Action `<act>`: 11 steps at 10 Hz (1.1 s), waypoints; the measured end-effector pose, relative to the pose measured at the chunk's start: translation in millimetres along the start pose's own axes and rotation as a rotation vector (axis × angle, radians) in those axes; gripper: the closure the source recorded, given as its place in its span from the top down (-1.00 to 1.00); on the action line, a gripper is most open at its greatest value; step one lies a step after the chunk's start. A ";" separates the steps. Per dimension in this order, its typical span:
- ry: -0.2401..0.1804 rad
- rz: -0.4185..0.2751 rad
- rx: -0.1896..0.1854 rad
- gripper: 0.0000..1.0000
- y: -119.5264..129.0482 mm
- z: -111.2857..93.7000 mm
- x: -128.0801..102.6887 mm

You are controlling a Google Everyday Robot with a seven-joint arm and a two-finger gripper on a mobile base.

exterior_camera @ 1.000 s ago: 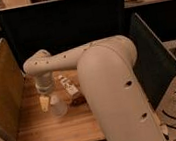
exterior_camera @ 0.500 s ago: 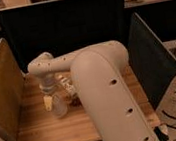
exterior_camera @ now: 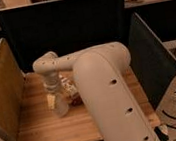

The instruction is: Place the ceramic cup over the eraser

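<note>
The white ceramic cup (exterior_camera: 61,108) stands on the wooden table (exterior_camera: 46,130), left of centre. My gripper (exterior_camera: 52,92) hangs from the pale wrist just above and slightly left of the cup, close to it or touching its top. My gripper's pale finger is at the cup's left side. I cannot make out the dark eraser; it may be hidden by the arm or among the small items beside the gripper.
The big pale arm (exterior_camera: 108,92) crosses the right half of the table. Small cluttered items (exterior_camera: 70,88) and a dark red flat piece (exterior_camera: 77,101) lie right of the cup. A tan panel (exterior_camera: 2,94) walls the left side, a dark panel (exterior_camera: 153,59) the right.
The arm has moved slightly, lowering the gripper a little over the cup. The cup has stayed in nearly the same place.
</note>
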 end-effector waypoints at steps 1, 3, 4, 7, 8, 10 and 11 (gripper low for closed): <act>-0.011 0.001 0.011 -0.19 0.4 -4.7 1.3; -0.031 0.006 0.027 -0.62 4.3 -14.2 7.6; -0.041 0.001 0.032 -0.83 8.4 -17.9 7.7; -0.085 -0.038 0.067 -1.00 19.6 -40.6 -2.9; -0.098 -0.048 0.091 -1.00 18.2 -52.8 -6.3; -0.112 -0.067 0.173 -1.00 8.7 -93.9 -11.9; -0.106 -0.055 0.209 -1.00 -1.5 -110.7 -8.1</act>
